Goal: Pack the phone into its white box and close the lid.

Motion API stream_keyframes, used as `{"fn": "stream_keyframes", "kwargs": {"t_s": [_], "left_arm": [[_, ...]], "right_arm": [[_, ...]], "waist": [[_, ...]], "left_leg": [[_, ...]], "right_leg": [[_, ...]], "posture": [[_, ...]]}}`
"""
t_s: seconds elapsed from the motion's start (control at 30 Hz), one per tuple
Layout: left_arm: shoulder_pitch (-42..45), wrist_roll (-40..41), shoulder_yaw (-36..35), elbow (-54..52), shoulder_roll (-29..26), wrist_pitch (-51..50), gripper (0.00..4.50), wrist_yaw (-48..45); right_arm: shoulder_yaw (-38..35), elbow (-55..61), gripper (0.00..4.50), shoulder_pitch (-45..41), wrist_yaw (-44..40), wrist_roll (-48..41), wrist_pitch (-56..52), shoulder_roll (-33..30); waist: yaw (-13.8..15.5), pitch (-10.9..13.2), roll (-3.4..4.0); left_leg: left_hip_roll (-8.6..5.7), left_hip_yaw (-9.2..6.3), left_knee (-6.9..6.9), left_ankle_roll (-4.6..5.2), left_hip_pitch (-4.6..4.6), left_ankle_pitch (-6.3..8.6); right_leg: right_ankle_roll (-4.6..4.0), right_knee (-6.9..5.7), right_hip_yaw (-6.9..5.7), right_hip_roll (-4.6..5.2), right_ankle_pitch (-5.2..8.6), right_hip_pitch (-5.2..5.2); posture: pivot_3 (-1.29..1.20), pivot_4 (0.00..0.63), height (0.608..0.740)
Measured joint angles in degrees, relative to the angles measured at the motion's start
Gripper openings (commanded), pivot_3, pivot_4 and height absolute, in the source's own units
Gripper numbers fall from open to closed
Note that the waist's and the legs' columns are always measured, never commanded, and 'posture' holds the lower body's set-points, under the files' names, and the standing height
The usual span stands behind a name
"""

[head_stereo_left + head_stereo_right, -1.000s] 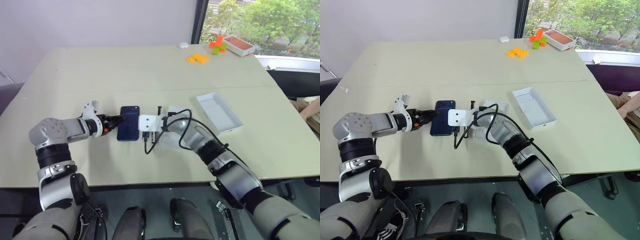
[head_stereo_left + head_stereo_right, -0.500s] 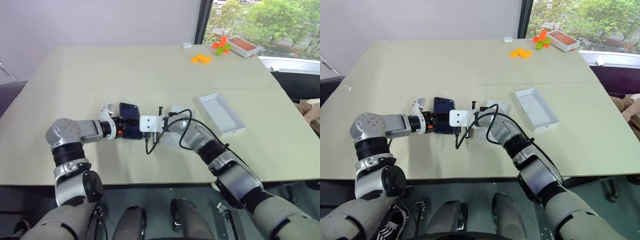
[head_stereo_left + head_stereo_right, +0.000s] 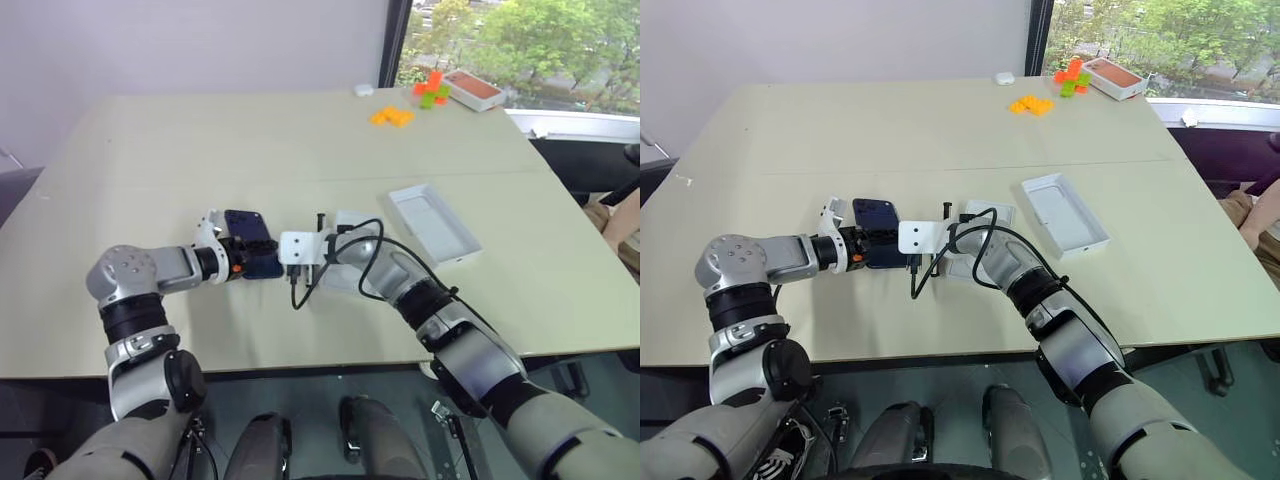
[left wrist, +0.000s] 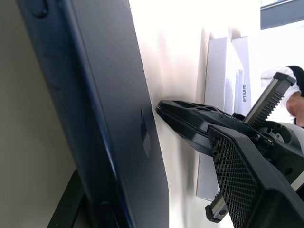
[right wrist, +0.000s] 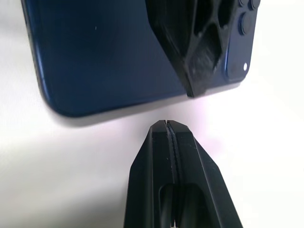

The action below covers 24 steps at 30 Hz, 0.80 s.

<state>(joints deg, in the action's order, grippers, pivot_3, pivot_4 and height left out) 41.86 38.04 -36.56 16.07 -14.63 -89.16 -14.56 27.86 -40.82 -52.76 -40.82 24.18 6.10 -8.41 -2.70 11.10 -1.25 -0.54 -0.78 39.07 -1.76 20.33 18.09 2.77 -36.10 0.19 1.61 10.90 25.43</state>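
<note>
Two pincers meet near the middle of the broad pale beige desk (image 3: 150,140). The left pincer (image 3: 252,247) is part open around the slim dark navy-blue phone with its glossy back (image 3: 252,240). In the left wrist view one ribbed black finger (image 4: 237,185) lies over the glossy back of the phone while the other passes beneath it, and the phone looks tipped up on its long edge off the desk surface. In the right wrist view the camera cluster sits at the corner of the phone next to that finger.

The right pincer (image 5: 167,130) has its two black fingers pressed together, holding nothing. Its tip stands just short of the phone's near long edge, with a sliver of desk between them.

The shallow white-rimmed rectangular box (image 3: 352,245) lies on the desk under the right wrist, just beside the phone on the robot's right, largely covered by the arm and its black cable. The shallow white rectangular lid (image 3: 432,225) rests further right, hollow pale grey side up, apart from the box.

At the far right corner of the desk, by the window, sit some small orange and green blocks (image 3: 410,100) and a flat orange-red box with a white rim (image 3: 472,88); a small white object (image 3: 363,90) lies near them.
</note>
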Motion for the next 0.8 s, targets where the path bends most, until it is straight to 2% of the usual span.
{"fn": "stream_keyframes", "kwargs": {"t_s": [0.33,0.63,0.73,0.8], "left_arm": [[-1.8,0.2,-3.6,-4.1,0.0,-2.6,2.75,0.9],[-5.2,3.9,-4.0,-8.2,-0.4,-2.9,2.75,2.8],[-5.2,3.7,-4.8,-8.1,0.2,-2.9,1.92,3.5],[-5.5,3.5,-5.0,-7.9,1.3,-2.9,1.00,3.8]], "right_arm": [[0.1,0.0,0.00,0.0,-0.1,0.3,0.5,-0.2],[0.1,0.0,0.00,0.0,-0.2,0.4,0.6,-0.2],[0.1,0.0,0.00,0.0,-0.2,0.4,0.6,-0.3],[0.1,0.0,0.00,0.0,-0.3,0.3,0.8,-0.5]], "waist": [[-0.1,0.0,-0.01],[0.0,0.0,-0.01],[0.0,0.0,-0.01],[0.1,0.0,-0.01]], "left_leg": [[0.07,-0.06,-0.01,-0.03,0.03,-0.02],[0.07,-0.15,-0.06,-0.04,0.05,-0.02],[0.07,-0.16,-0.06,-0.04,0.05,-0.02],[0.06,-0.17,-0.06,-0.04,0.07,-0.02]], "right_leg": [[-0.03,0.01,-0.09,-0.04,-0.02,0.01],[-0.04,0.03,-0.17,-0.03,-0.02,0.01],[-0.04,0.03,-0.19,-0.03,-0.02,0.01],[-0.04,0.04,-0.20,-0.03,-0.02,0.01]], "posture": [[0.00,0.150,0.740],[0.00,0.150,0.740],[0.00,0.150,0.740],[0.00,0.150,0.740]]}}
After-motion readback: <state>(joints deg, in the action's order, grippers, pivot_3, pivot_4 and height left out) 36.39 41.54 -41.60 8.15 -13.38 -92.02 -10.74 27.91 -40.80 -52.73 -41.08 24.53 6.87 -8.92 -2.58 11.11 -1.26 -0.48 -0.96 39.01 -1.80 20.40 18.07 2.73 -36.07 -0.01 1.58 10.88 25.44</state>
